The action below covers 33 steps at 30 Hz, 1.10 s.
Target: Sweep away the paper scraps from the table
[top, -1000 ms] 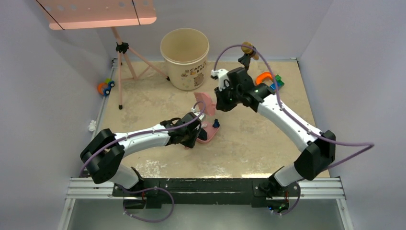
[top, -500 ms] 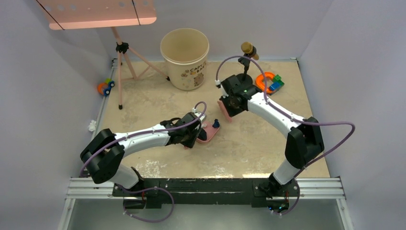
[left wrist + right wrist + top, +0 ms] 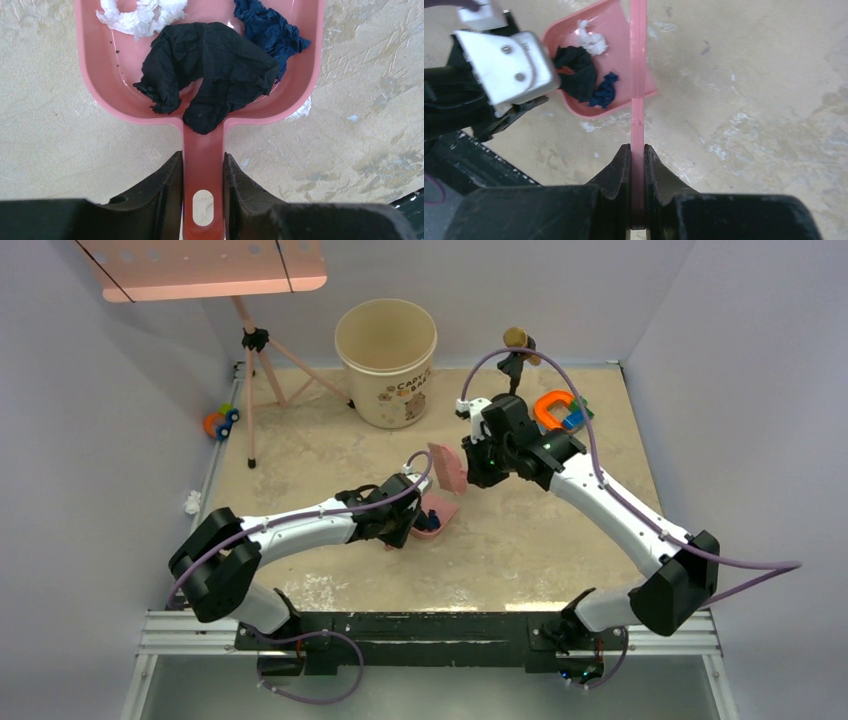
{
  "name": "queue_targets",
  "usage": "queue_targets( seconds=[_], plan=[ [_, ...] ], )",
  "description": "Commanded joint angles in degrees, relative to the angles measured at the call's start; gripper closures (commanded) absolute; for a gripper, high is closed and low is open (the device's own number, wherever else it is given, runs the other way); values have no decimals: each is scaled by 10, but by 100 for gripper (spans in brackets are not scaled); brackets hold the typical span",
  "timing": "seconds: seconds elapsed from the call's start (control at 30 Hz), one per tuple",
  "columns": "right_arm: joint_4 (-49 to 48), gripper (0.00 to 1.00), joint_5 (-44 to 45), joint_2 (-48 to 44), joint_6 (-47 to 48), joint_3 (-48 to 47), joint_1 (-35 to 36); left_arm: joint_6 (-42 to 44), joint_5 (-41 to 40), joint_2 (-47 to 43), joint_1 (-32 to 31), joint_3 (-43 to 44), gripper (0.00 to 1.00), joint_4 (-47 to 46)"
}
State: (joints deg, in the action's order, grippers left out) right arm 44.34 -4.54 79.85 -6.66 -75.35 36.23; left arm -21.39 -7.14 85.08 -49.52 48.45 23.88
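Left gripper (image 3: 202,167) is clamped on the handle of a pink dustpan (image 3: 107,75), fingers (image 3: 165,187) pressed to both sides of the handle. The pan lies flat on the table (image 3: 520,550), about mid-table and a bit left of centre, its mouth facing far-right.

Paper scraps seen inside the pan: a black wad (image 3: 210,75) at the middle, draped over the near wall onto the handle root; a white wad (image 3: 142,12) at the far left of the pan; a dark blue wad (image 3: 270,30) at the far right, touching the black one.

Right gripper (image 3: 637,160) is clenched on a flat pink paddle (image 3: 638,75), seen edge-on in the right wrist view. From above, the paddle sits tilted just beyond the pan's mouth, on its far-right side. Cannot tell whether its tip touches the table.

A cream bucket (image 3: 386,360) stands at the far edge, centre-left. A pink tripod (image 3: 255,355) stands far left. Toy blocks (image 3: 558,408) sit far right, behind the right arm.
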Motion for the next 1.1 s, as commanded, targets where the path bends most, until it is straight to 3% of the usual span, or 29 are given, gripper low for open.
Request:
queue_targets(
  seconds=[0.0,0.23,0.4,0.63,0.83,1.07],
  plan=[
    [-19,100,89,-43,-25,-10,-19,8,-8,-23,-1,1,100,-21],
    [-62,100,241,-109,-91,31,-28,11,-60,-118,-7,-28,100,-21],
    [-74,100,290,-147,-146,64,-29,7,-79,-166,-6,21,100,56],
    [-94,100,292,-220,-191,137,-29,29,-89,-153,14,204,100,208],
    [-137,100,265,-288,-179,200,-30,32,-32,-80,89,402,100,287],
    [-135,100,250,-306,-167,206,-30,15,22,113,145,756,100,367]
  ],
)
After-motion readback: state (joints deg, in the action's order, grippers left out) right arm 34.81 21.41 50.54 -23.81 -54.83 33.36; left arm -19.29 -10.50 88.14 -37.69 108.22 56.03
